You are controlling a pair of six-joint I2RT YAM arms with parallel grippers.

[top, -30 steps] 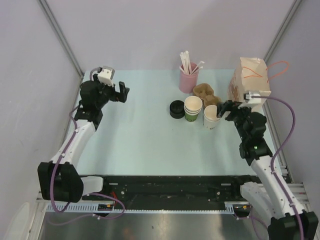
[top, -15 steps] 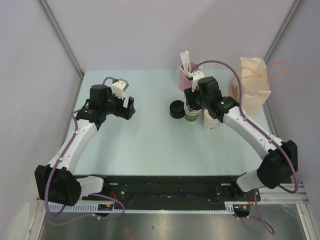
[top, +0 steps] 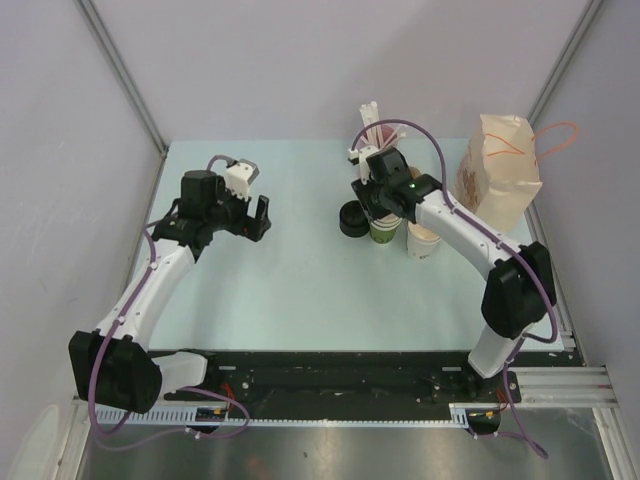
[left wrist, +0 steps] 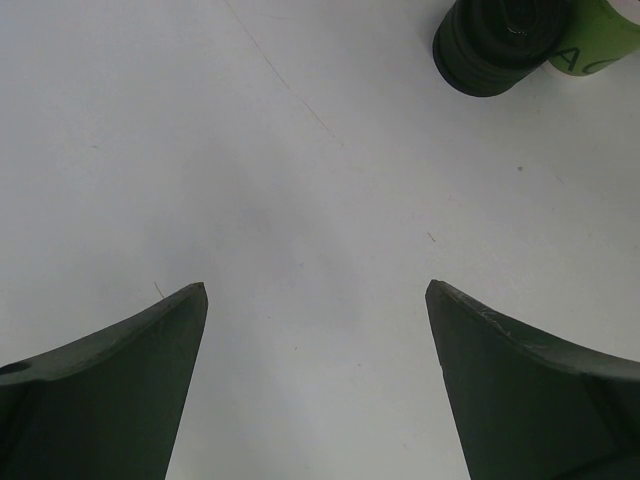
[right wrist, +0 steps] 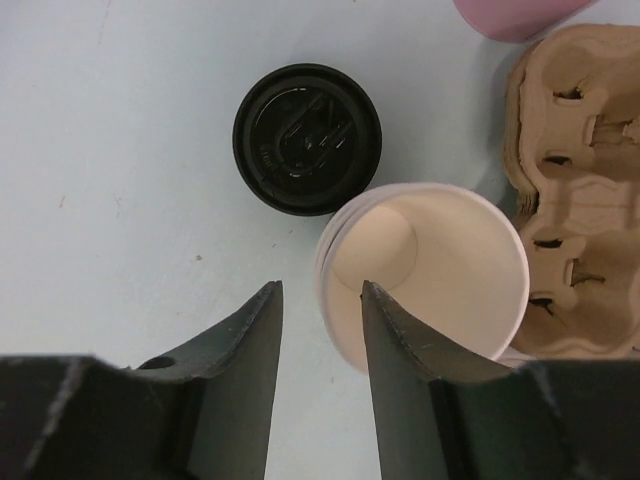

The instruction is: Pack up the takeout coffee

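Note:
The green cup (top: pixel 383 230) stands without a lid at mid-table, its pale inside (right wrist: pixel 440 265) facing up in the right wrist view. A white cup (top: pixel 422 241), also without a lid, stands just right of it. Black lids (top: pixel 352 218) (right wrist: pixel 307 138) lie on the table at the green cup's left; in the left wrist view they look stacked (left wrist: pixel 500 45). My right gripper (top: pixel 375 205) (right wrist: pixel 320 287) hangs over the green cup, jaws narrowed but apart, one finger over the cup's mouth and the other outside its rim. My left gripper (top: pixel 255 215) (left wrist: pixel 315 290) is wide open over bare table, holding nothing.
A brown cardboard cup carrier (right wrist: pixel 580 190) lies right behind the cups. A pink cup of straws (top: pixel 368 112) stands behind my right wrist. A paper bag (top: pixel 500 170) with an orange handle stands at the back right.
My right arm has swung from beside the paper bag to above the green cup, and its jaws have narrowed. My left gripper has moved a little right and nearer.

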